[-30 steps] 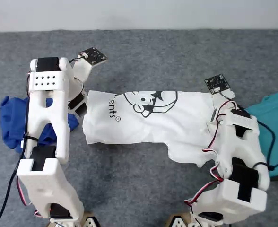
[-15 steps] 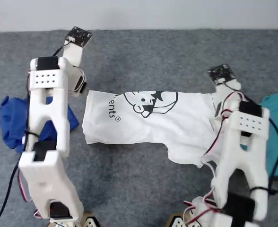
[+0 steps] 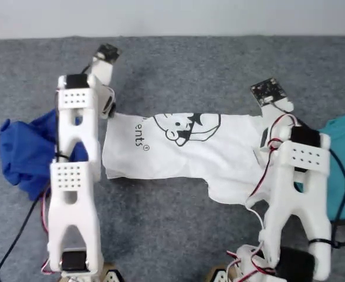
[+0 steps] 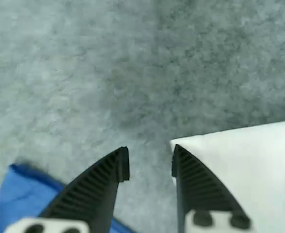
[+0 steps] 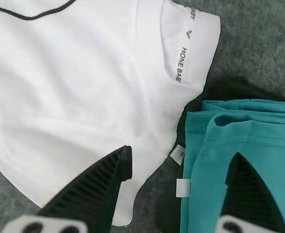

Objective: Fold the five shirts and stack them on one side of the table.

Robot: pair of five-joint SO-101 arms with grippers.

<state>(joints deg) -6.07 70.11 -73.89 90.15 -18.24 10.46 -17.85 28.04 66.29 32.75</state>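
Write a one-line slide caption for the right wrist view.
Right gripper, jaws open, above the grey table where a white printed shirt lies beside a teal shirt.

Table (image 3: 178, 64) has a grey felt-like cover. A white and a blue shirt lie directly on it, a teal one on top of a dark one. The white shirt (image 3: 184, 155) with a black cartoon print is spread flat across the middle, folded into a long band, with a loose flap bulging toward the near edge on the right. The blue shirt (image 3: 23, 150) is a crumpled heap at the left edge, separated from the white one by a strip of bare grey. The teal shirt (image 3: 342, 147) lies folded at the right edge, just beside the white shirt's sleeve.
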